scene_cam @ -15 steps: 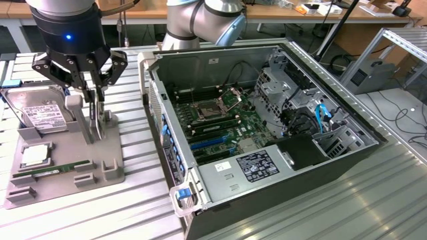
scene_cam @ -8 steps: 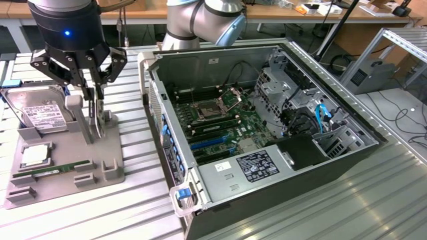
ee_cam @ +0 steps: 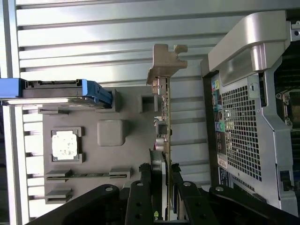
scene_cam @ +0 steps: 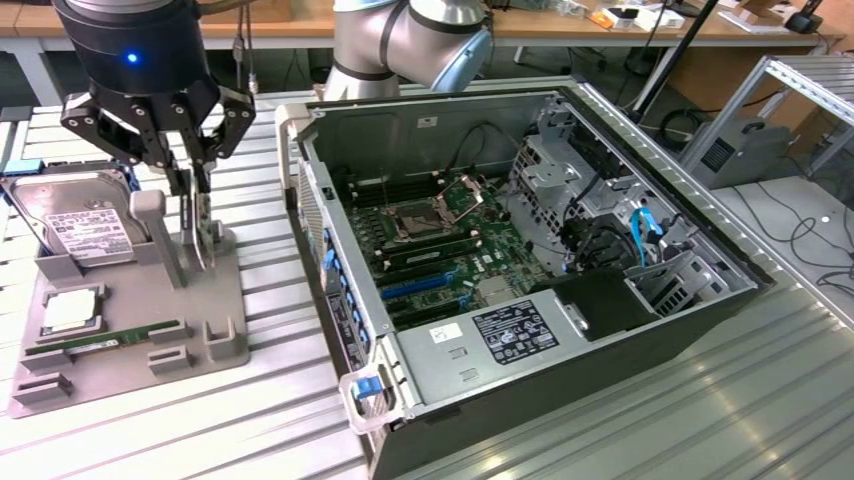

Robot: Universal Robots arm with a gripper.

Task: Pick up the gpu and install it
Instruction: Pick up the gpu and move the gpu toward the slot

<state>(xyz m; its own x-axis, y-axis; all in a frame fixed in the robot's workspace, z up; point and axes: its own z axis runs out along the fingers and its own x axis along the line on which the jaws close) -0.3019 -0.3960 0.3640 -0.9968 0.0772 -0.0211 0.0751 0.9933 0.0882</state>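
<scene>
Held upright above grey holder (ee_cam: 136, 150), gpu (ee_cam: 164, 117) at end effector's (ee_cam: 165, 165) tip

1. Exterior view: off-arm cam, high, angled down, mid-range; covers the open PC case (scene_cam: 534, 250) and grey holder tray (scene_cam: 134, 330) at the exterior view's left.
2. Wrist view: cam on wrist, close, looks straight down past gripper (ee_cam: 166, 166) onto tray.
3. Shared: holder tray, hard drive (scene_cam: 87, 225), case's rear panel.
</scene>
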